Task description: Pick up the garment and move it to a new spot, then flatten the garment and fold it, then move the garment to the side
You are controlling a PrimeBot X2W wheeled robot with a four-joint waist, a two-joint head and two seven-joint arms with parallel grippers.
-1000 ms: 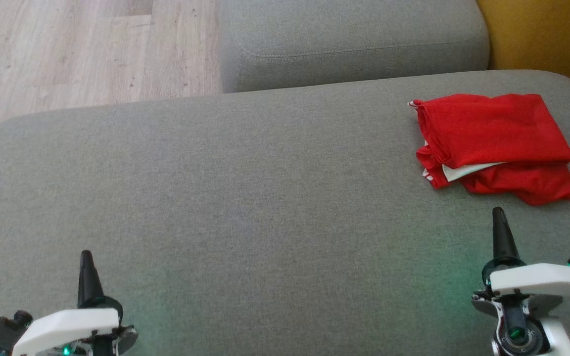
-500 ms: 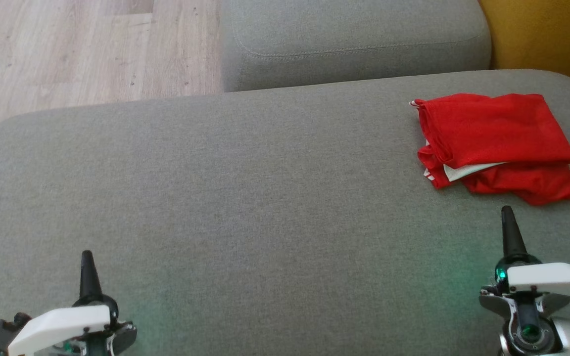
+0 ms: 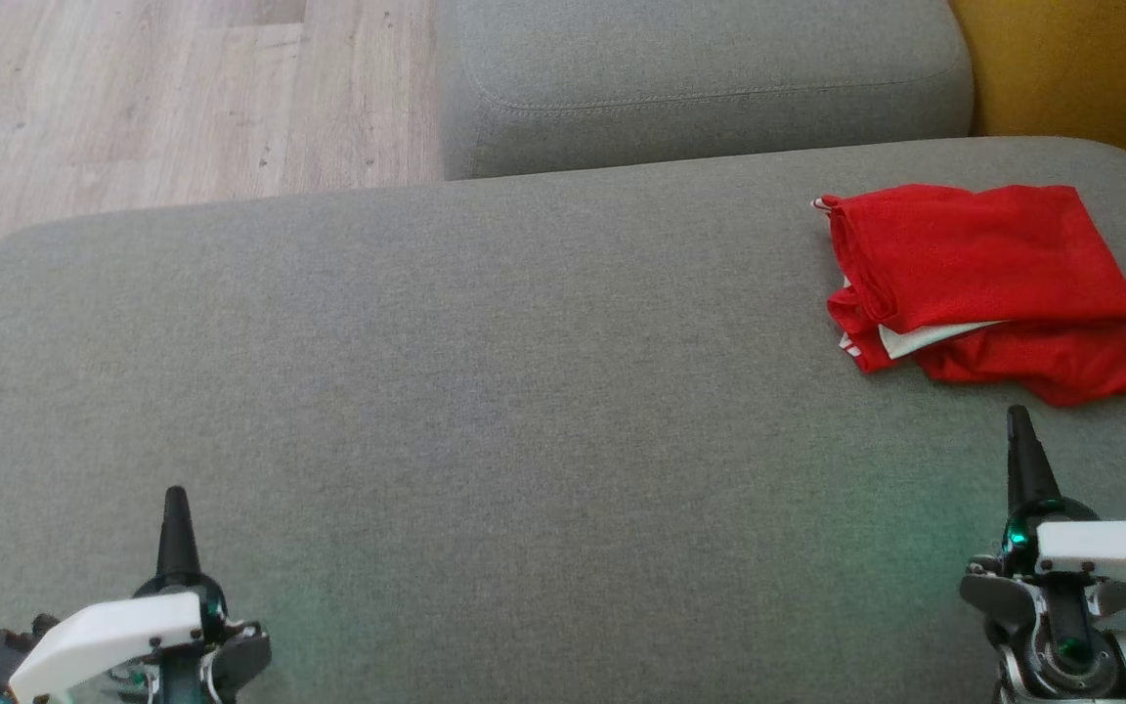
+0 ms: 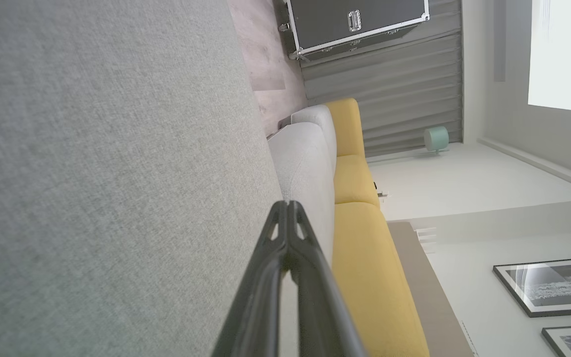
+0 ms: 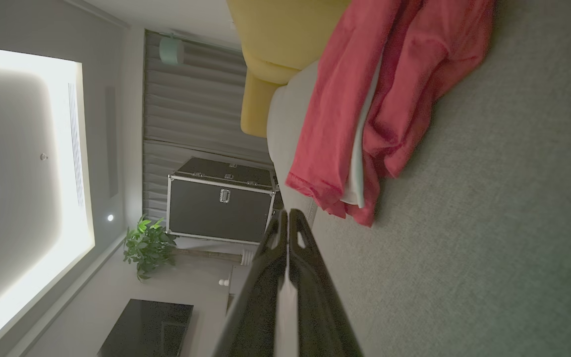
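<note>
Red garment, folded, one white layer showing at its near edge: you find it far right on the grey sofa cushion. Your right gripper: near the garment's front edge, not touching, fingers pressed together, empty. Your left gripper: low left, well apart, fingers likewise together, empty.

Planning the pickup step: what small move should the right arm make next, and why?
Probably open the right gripper and ease it forward: its jaws are shut and empty, just short of the red garment, whose near edge lies ahead on the grey cushion.
</note>
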